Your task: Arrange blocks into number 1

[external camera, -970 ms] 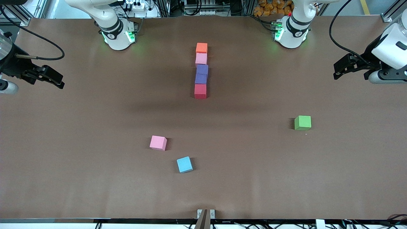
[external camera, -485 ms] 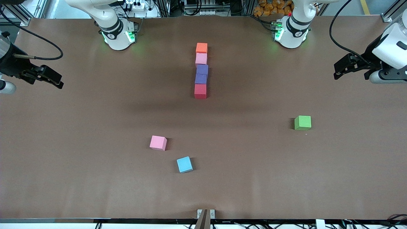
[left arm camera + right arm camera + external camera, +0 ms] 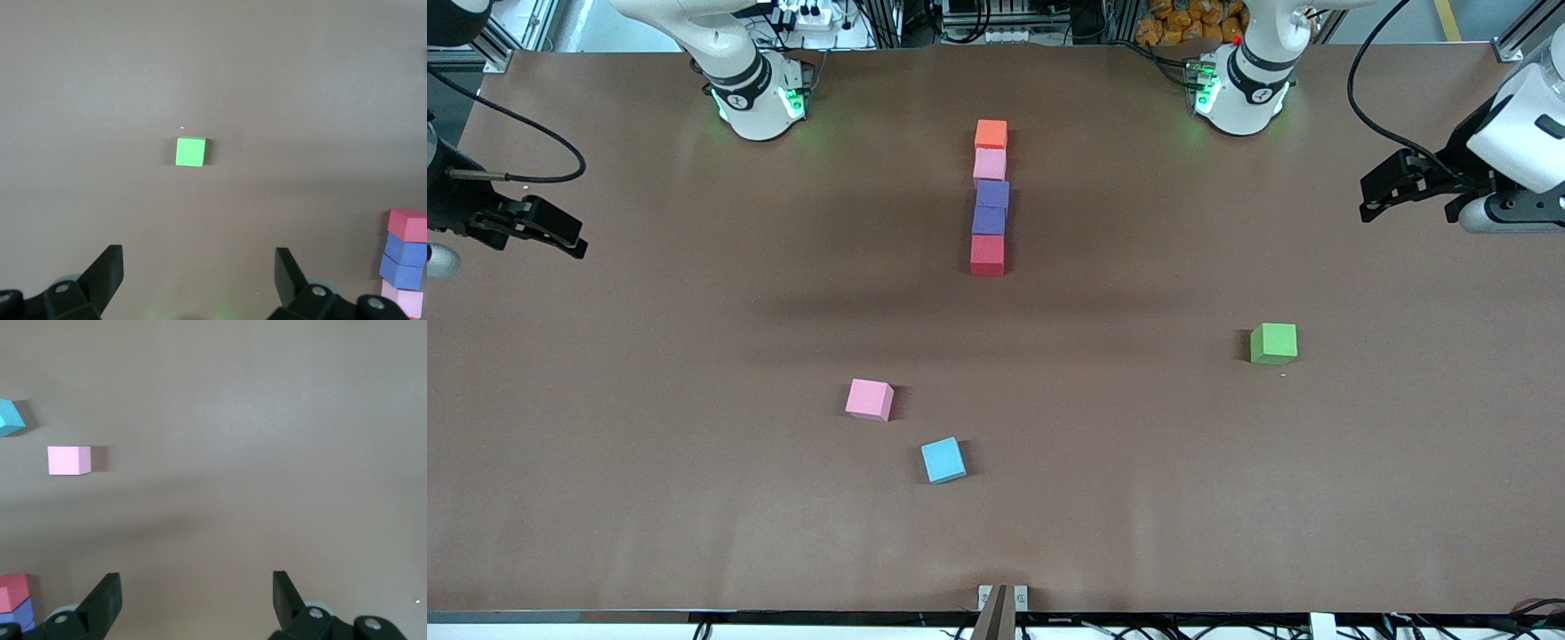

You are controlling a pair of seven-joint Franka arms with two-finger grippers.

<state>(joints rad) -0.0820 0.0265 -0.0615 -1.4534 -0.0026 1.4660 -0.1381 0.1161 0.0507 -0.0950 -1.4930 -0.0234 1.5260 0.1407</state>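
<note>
Five small matte cubes in a single touching column at mid-table, between the two arm bases: orange cube farthest from the front camera, then pink cube in the line, upper purple cube, lower purple cube and red cube nearest, the purple pair sitting slightly out of true. Spread across a plain brown matte tabletop, softly shadowed below the column. Loose on the nearer half: a second pink cube with a light blue cube near it, both toward the right arm's end; a green cube alone toward the left arm's end. Left gripper raised at its own end of the table, fingers spread wide, holding nothing, waiting. Right gripper likewise at its end, fingers wide apart and empty. Past the table edge by the bases: aluminium framing, cables and a power strip.
</note>
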